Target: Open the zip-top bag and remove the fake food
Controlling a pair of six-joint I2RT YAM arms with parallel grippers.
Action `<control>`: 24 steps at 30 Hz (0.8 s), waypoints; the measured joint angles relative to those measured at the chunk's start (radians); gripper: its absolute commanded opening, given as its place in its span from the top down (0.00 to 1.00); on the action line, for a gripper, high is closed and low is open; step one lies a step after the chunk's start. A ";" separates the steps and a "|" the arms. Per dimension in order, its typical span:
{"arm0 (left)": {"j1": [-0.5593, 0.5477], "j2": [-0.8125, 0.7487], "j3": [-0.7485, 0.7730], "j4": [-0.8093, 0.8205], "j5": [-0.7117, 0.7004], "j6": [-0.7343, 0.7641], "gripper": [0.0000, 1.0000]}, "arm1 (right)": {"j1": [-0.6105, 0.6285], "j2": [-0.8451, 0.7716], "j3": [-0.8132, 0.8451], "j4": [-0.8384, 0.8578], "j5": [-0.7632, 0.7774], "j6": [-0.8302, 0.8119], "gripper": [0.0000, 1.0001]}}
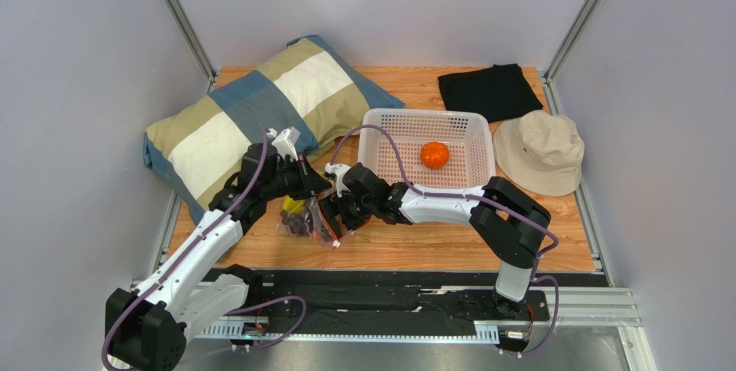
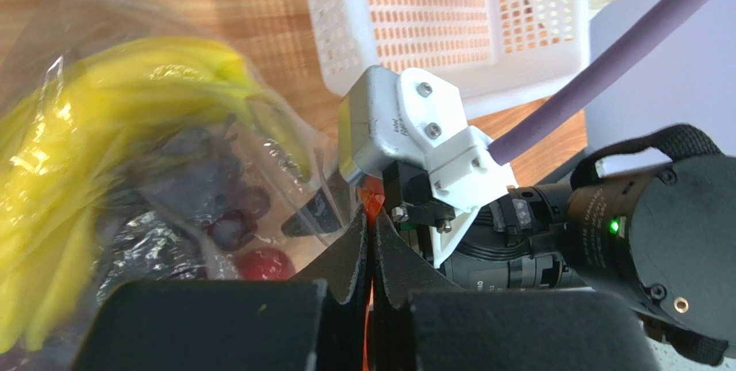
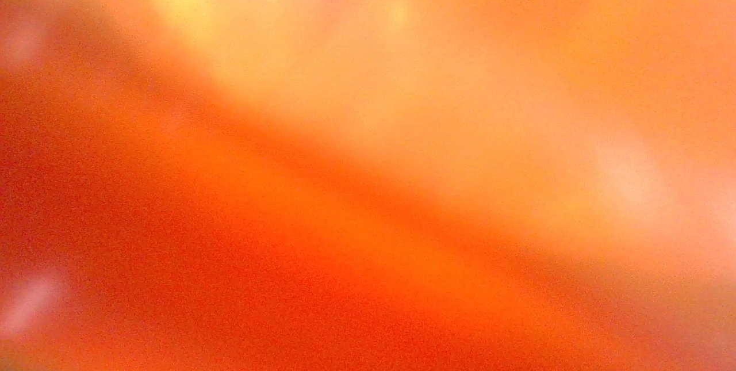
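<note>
Left pincer (image 2: 371, 254) pinching the bag (image 2: 259, 172) by its edge, right pincer (image 1: 339, 218) just beside it, spread open, orange fruit (image 1: 434, 154) in basket (image 1: 384, 129)

I see the bag (image 1: 302, 220) on the counter (image 1: 432, 246), front-left of the basket (image 1: 415, 114), one fruit (image 1: 434, 154) inside it; pillow (image 1: 250, 116) behind the bag, hat (image 1: 540, 151) right of the basket.
</note>
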 measured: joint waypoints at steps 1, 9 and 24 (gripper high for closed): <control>-0.004 -0.003 -0.013 0.001 -0.010 -0.002 1.00 | 0.005 0.006 -0.018 0.029 0.012 0.008 0.15; -0.005 -0.068 -0.070 0.002 -0.071 -0.021 1.00 | 0.029 0.042 -0.076 0.163 0.093 0.073 0.45; -0.005 -0.051 -0.066 0.031 -0.052 -0.003 1.00 | 0.067 -0.266 -0.006 -0.165 0.315 0.087 0.73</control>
